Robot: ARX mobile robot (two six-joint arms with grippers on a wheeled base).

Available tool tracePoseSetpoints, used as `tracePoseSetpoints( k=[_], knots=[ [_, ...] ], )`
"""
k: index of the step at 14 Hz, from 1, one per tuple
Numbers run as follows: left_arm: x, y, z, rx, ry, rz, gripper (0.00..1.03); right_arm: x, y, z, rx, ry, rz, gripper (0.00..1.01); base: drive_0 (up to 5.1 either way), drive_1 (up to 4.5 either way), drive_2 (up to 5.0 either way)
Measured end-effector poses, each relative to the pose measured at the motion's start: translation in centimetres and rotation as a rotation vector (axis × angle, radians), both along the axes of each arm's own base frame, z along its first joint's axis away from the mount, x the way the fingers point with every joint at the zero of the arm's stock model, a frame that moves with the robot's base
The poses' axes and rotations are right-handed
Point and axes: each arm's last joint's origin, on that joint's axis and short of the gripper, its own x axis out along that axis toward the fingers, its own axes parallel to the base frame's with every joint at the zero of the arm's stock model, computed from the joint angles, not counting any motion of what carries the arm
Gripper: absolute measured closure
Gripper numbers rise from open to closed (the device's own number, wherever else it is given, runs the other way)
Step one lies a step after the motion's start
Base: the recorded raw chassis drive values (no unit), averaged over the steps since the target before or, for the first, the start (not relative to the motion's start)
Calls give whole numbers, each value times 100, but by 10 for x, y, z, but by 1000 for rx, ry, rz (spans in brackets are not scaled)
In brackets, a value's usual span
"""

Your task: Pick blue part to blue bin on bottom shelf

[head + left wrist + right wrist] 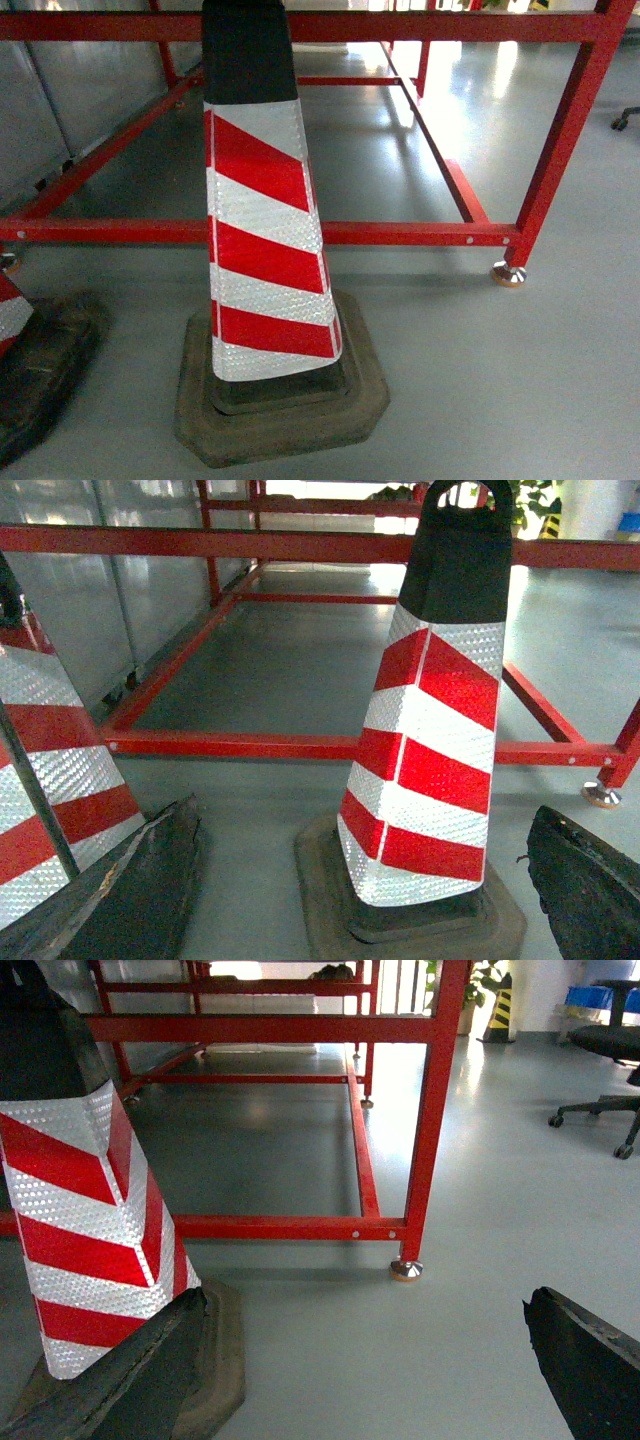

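The blue part, the blue bin and the bottom shelf are out of view in the head view. My left gripper (362,815) is open, its dark fingers (150,890) spread wide near the floor, with a red-and-white striped traffic cone (425,750) standing ahead between them. My right gripper (365,1300) is also open over bare grey floor, nothing between its fingers (590,1360). Neither gripper shows in the head view.
A red steel frame (400,233) stands low behind the cone (265,220), its foot (508,274) on the floor. A second cone (45,770) is at the left. An office chair (610,1050) stands far right. The cone's rubber base (280,400) spreads wide.
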Motion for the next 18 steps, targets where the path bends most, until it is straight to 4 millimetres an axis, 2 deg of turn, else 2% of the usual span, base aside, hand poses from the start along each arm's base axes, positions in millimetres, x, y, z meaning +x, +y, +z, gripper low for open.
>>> tracePoseSetpoints(
  k=[18],
  knots=[
    [0, 0, 0, 0, 0, 0, 5, 0, 0, 0, 0, 0, 0, 3, 0, 0, 0]
  ],
)
